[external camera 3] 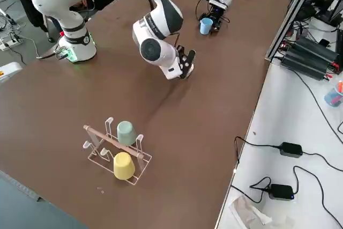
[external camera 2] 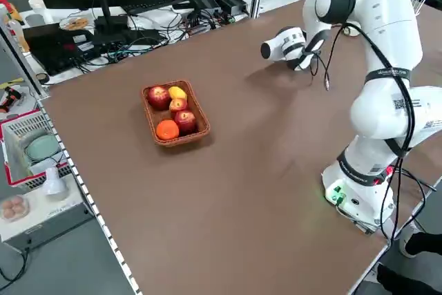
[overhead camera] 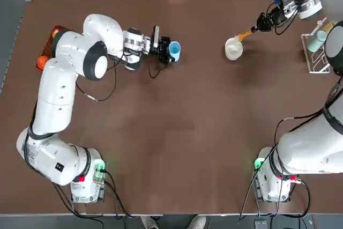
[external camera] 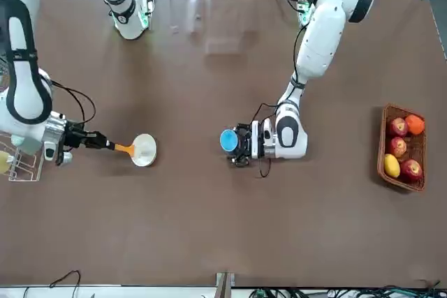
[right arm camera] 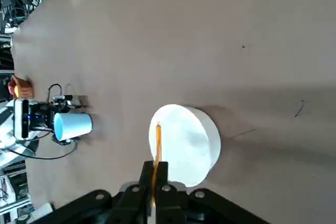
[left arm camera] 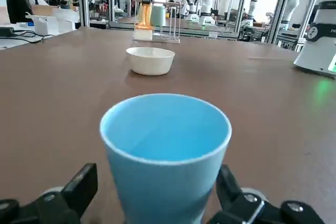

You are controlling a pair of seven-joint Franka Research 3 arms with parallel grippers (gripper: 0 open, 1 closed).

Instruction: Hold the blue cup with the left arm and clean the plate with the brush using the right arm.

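Note:
The blue cup [overhead camera: 174, 51] stands upright on the brown table, left of the middle toward the far edge. My left gripper [overhead camera: 167, 50] lies low at the table, open, one finger on each side of the cup [left arm camera: 165, 150] with a gap between pad and wall. The cream-white plate [overhead camera: 233, 50] sits farther right. My right gripper [overhead camera: 261, 25] is shut on the brush [overhead camera: 246, 34] by its orange handle. In the right wrist view the brush [right arm camera: 157, 145] reaches over the plate [right arm camera: 189, 145].
A wicker fruit basket [overhead camera: 48, 46] sits at the far left, behind the left arm. A wire rack [overhead camera: 316, 46] with a pale green cup and a yellow one stands at the far right edge. A person's shoes show below the table's near edge.

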